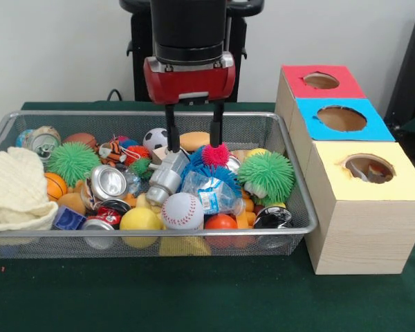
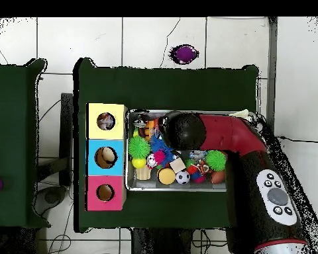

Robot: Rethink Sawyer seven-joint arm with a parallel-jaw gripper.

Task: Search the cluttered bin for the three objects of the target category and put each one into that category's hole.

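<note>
The wire mesh bin [image 1: 290, 176] sits on the green worktop [image 1: 194, 297], filling most of its middle and reaching toward the left edge in the front view. It is full of toys and cans. The red and black arm [image 1: 189, 48] comes down from above over the middle of the bin. Its gripper [image 1: 194, 135] hangs just above the pile, and the jaws are apart with nothing between them. One black finger [image 1: 171, 128] points down beside a grey plastic toy [image 1: 164, 178]. The other finger is right above a pink and blue spiky ball [image 1: 211, 160].

A cream knitted cloth [image 1: 15, 190] lies in the left end of the bin. Near the front rim are a baseball [image 1: 182, 210], a yellow ball [image 1: 140, 220] and a shiny can [image 1: 108, 182]. A green spiky ball [image 1: 266, 173] sits at the right end, and another green one [image 1: 72, 160] sits further left. A small soccer ball [image 1: 155, 139] is near the back wall.

No small printed cloth pieces can be made out in the pile.

At the right side of the worktop, just beside the bin, stand three wooden boxes in a row. The yellow-topped box [image 1: 394, 187] is nearest the front edge, and its round hole [image 1: 369, 168] has something inside that I cannot make out. Behind it come the blue-topped box [image 1: 311, 124] and the red-topped box [image 1: 353, 86].
</note>
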